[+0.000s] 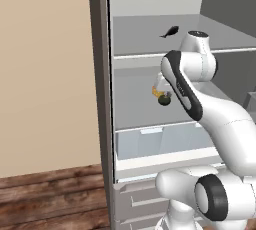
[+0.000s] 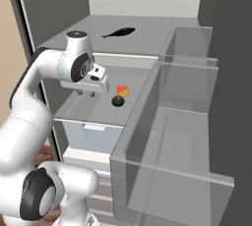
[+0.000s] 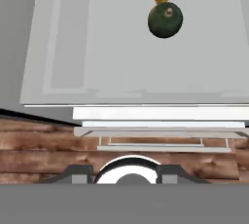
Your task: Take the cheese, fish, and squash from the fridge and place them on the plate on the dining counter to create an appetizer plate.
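You have one fish (image 2: 118, 33), one squash (image 2: 117, 101) and one cheese (image 2: 123, 91) in the open fridge (image 1: 102, 99). The slim black fish lies on the upper shelf. The round dark green squash sits on the middle shelf, touching the orange wedge of cheese with its red face; the hand view cuts the cheese off at the top edge. The gripper (image 2: 86, 93) hangs in front of the middle shelf, apart from the squash, holding nothing. Its jaws stand wide open.

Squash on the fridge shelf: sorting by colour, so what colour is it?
Dark green squash, clearest in the hand view.
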### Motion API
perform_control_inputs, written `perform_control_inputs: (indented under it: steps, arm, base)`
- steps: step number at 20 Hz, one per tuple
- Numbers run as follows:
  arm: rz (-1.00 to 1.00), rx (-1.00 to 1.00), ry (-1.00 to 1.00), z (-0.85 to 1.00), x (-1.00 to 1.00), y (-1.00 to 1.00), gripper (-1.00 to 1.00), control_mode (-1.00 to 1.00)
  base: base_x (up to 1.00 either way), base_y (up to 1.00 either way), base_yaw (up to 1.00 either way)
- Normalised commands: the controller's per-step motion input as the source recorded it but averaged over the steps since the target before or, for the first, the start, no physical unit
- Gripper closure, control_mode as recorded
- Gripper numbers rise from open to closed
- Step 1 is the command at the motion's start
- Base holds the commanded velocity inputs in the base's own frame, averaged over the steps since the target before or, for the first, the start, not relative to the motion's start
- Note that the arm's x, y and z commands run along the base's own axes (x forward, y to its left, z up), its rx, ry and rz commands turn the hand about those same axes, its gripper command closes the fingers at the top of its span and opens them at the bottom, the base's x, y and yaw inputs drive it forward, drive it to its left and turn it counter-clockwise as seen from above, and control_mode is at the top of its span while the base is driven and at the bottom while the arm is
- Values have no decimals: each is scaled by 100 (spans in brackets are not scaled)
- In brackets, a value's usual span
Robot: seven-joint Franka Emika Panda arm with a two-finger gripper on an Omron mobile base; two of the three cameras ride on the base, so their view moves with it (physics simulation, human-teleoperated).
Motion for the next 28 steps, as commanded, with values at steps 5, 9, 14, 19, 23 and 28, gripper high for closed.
perform_control_inputs:
  steps: [5, 9, 14, 19, 23, 28]
  arm:
    - [0, 0, -4, 5, -18, 0, -100, -100]
    - [-1, 0, -13, 13, -34, 0, -100, -100]
    - [0, 0, -22, 35, -26, 0, -100, -100]
    - [-1, 0, -27, 55, -4, 0, -100, -100]
    - [-6, -1, -11, 53, 1, 0, -100, -100]
    - [-16, 0, 1, 28, 16, -6, -100, -100]
  base:
    - [0, 0, 0]
    - [0, 0, 0]
    - [0, 0, 0]
    - [0, 0, 0]
    - [0, 0, 0]
    - [0, 0, 0]
